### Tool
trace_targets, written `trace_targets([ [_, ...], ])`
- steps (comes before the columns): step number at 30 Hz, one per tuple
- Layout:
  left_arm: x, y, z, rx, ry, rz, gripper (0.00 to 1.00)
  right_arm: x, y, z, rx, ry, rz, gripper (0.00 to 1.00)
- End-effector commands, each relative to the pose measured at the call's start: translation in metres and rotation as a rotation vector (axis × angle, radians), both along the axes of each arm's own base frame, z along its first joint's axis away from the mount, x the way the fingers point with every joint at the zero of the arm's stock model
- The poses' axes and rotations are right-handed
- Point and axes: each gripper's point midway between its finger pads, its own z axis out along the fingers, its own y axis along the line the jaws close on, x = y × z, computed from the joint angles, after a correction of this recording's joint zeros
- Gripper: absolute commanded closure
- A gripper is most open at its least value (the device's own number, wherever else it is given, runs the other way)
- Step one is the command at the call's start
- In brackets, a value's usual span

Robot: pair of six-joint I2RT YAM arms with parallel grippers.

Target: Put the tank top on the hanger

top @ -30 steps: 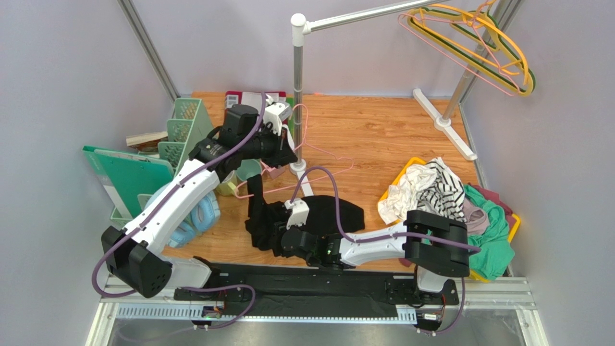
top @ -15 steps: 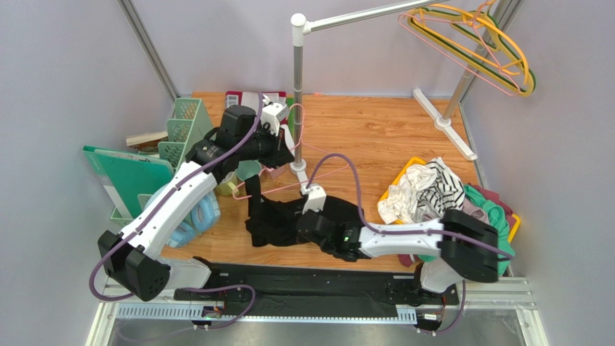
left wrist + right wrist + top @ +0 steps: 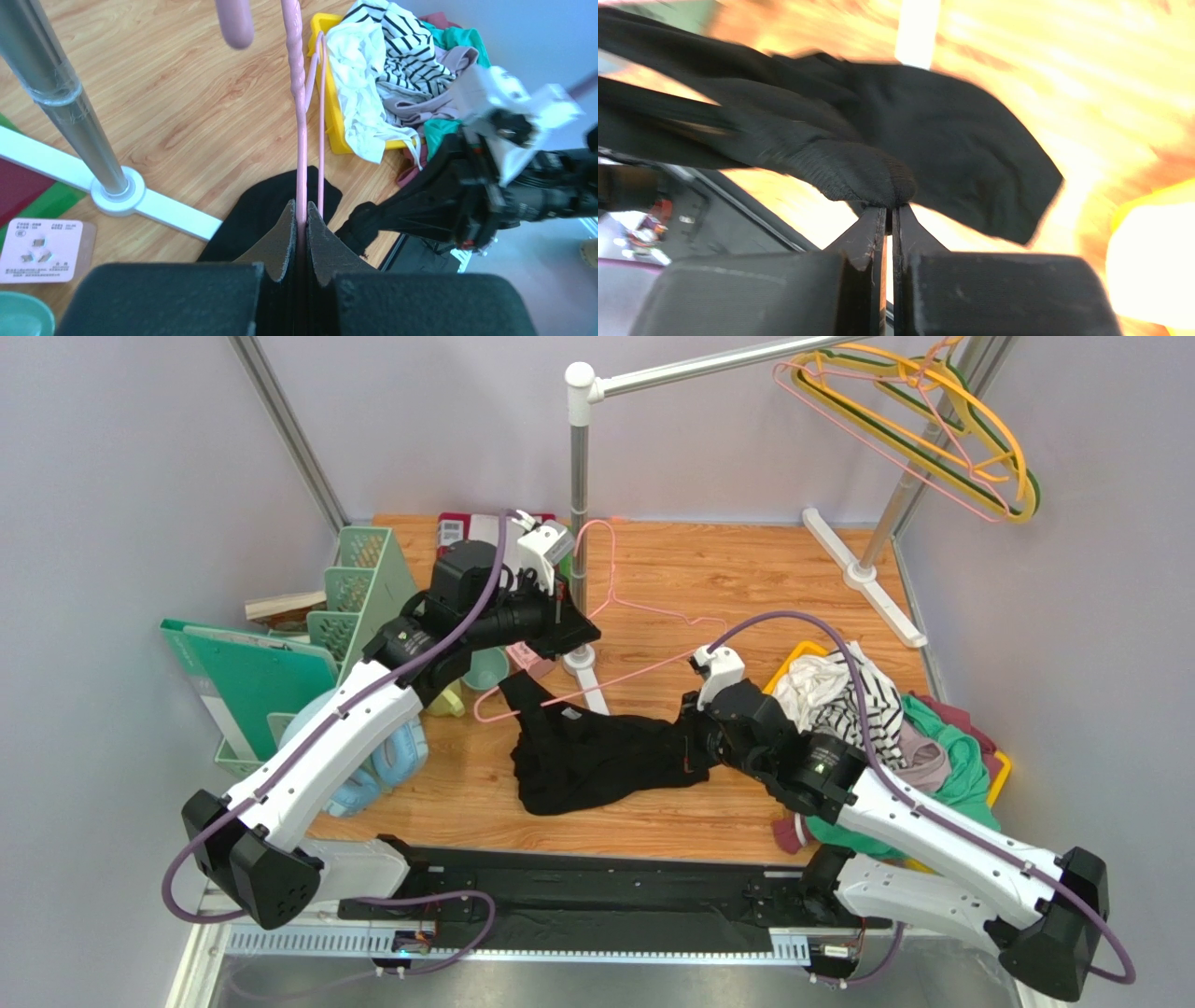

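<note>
The black tank top (image 3: 596,756) lies stretched across the wooden table, its upper left end next to the left corner of the pink wire hanger (image 3: 613,560). I cannot tell whether a strap goes round the wire. My left gripper (image 3: 572,630) is shut on the hanger near its neck and holds it tilted above the table; the wire (image 3: 297,105) runs out from between the closed pads (image 3: 300,210). My right gripper (image 3: 697,725) is shut on the tank top's right edge, a bunched fold (image 3: 878,175) at the fingertips (image 3: 889,210). The view is blurred.
The rack's pole (image 3: 578,490) and white foot (image 3: 589,679) stand just behind the hanger. A yellow tray (image 3: 786,672) holds striped, white and green garments at the right. Green organisers (image 3: 351,588) stand at the left. Yellow and green hangers (image 3: 968,448) hang on the rail.
My right arm swung from the near left to the right, pulling the tank top's edge with it and stretching the cloth out. My left gripper moved the hanger slightly right.
</note>
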Motion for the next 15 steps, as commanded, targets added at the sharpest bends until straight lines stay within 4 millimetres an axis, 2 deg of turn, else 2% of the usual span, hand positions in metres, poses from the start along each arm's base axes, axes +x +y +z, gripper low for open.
trace_targets([
  [1, 0.001, -0.005, 0.015, -0.043, -0.063, -0.019, 1.00, -0.007, -0.022, -0.038, -0.069, 0.127, 0.017, 1.00],
  [3, -0.005, -0.002, 0.007, -0.019, -0.059, -0.038, 1.00, 0.004, -0.031, -0.041, -0.065, 0.124, -0.036, 1.00],
  [4, -0.007, 0.000, -0.003, 0.003, -0.057, -0.050, 1.00, 0.009, -0.031, -0.038, -0.047, 0.114, -0.048, 1.00],
  [6, -0.014, 0.004, -0.009, 0.015, -0.068, -0.069, 1.00, 0.014, -0.035, -0.041, -0.026, 0.128, -0.055, 1.00],
  [7, -0.017, 0.007, -0.021, 0.037, -0.063, -0.074, 1.00, 0.018, -0.038, -0.041, -0.021, 0.128, -0.070, 1.00],
  [9, -0.020, 0.013, -0.025, 0.048, -0.079, -0.062, 1.00, 0.020, -0.044, -0.051, -0.004, 0.173, -0.064, 1.00],
  [10, -0.023, 0.015, -0.031, 0.057, -0.074, -0.065, 1.00, 0.024, -0.047, -0.052, 0.004, 0.173, -0.071, 1.00],
  [15, -0.036, 0.017, -0.035, 0.044, -0.091, -0.106, 1.00, 0.047, -0.060, -0.056, 0.031, 0.199, -0.087, 1.00],
])
